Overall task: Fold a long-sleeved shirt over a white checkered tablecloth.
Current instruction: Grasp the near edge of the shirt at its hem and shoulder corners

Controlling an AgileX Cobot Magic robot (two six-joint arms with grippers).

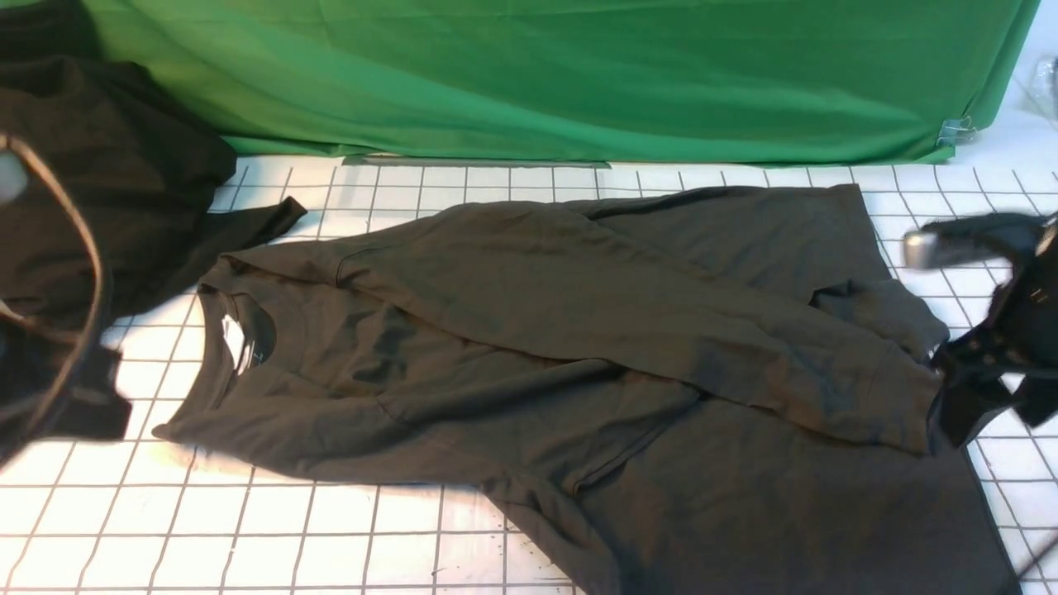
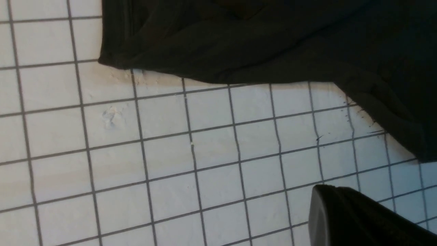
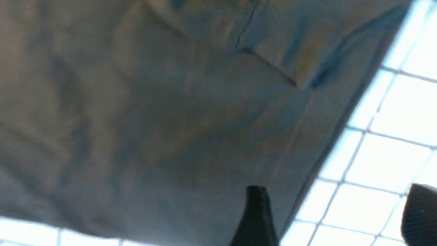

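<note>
One sleeve point(image 1: 661, 322) of the long-sleeved shirt point(image 1: 463, 397) is lying slantwise across the body, its cuff point(image 1: 884, 405) ending near the hem side, and we are reading this as the sleeve-folding step, early in the job. The shirt is sprawling across the middle of the white checkered tablecloth point(image 1: 248, 529), with its collar point(image 1: 216, 364) pointing toward the left edge and its hem running off toward the near right corner. The right gripper point(image 3: 338, 212) is hovering just beside the cuff near the right edge, its jaws standing well apart with only checked cloth between them and nothing held. The left gripper point(image 2: 344, 218) is hanging over bare squares just beside an edge of the shirt. Little of it is showing, and we are taking it as closed together and empty. To do this step well, we are thinking the right arm should be lifting straight clear, so that no finger is catching the cuff and dragging the fold askew. Wrinkles are bunching around the cuff, so we are favouring a smoothing pass before any further fold. Beyond the shirt, a heap of black cloth point(image 1: 107, 182) is sitting at the far left corner, just beside the shoulder, and we are wanting every grip to be avoiding it. The green backdrop point(image 1: 579, 74) is hanging along the far edge.
</note>
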